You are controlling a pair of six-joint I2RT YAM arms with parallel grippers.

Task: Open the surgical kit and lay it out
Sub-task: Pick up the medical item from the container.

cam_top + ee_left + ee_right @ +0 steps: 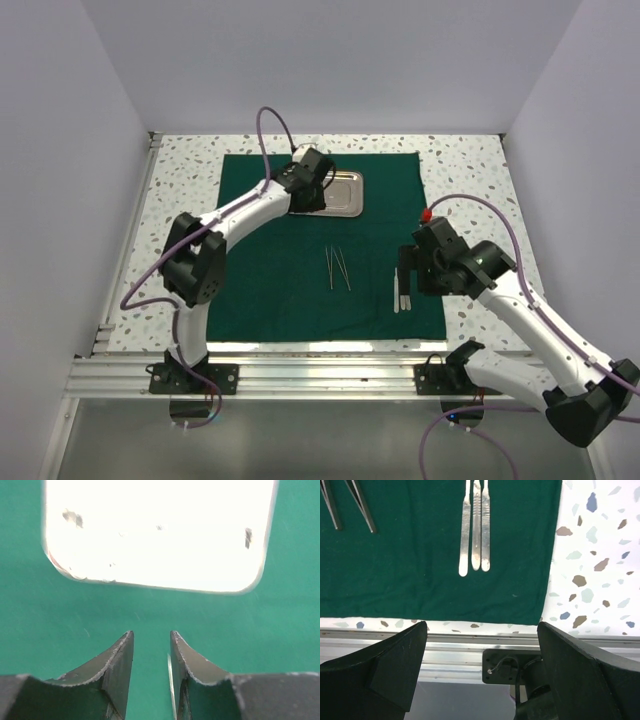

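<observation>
Tray loading in hand: drape (420,570) lies flat, tools are out on it.
Right claw (482,625) is spread wide and empty, over the drape's near edge. Three handles (475,530) lie just ahead of it, forceps (350,505) ahead-left. Farther out, left claw (151,635) shows a narrow gap with nothing clearly pinched; a silver sliver by one finger can't be identified. Tray (160,530) sits just ahead of its tips. Likely an early step; next calls for setting a thin instrument into the tray.

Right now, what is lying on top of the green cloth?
A steel tray, two slim instruments in the middle, three flat handles side by side near the right edge. The left arm hides the tray's left end.
</observation>
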